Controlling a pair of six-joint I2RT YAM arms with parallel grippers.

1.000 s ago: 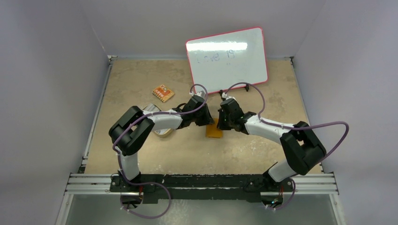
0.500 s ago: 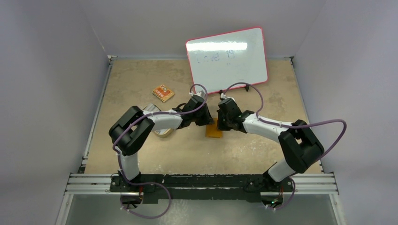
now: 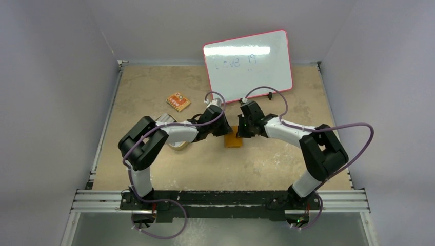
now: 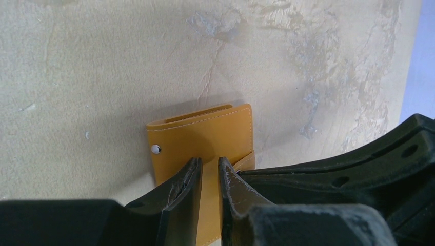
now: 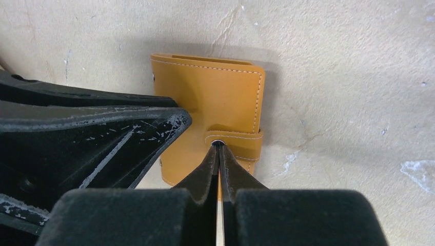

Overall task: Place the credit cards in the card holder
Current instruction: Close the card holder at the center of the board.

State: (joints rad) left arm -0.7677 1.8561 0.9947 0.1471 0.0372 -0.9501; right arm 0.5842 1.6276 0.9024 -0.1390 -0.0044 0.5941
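Your card holder (image 3: pixel 233 139) lies folded on the table (image 3: pixel 287 159) at the centre of the overhead view, between the two wrists. Your left gripper (image 4: pixel 209 164) sits over its left edge, jaws a thin slit apart with orange leather showing in the gap; you cannot tell whether they pinch it. Your right gripper (image 5: pixel 218 148) has its jaws pressed together, tips at the snap on the strap. The grey cards (image 3: pixel 164 119) peek out left of centre, partly hidden by the left arm, well apart from the holder.
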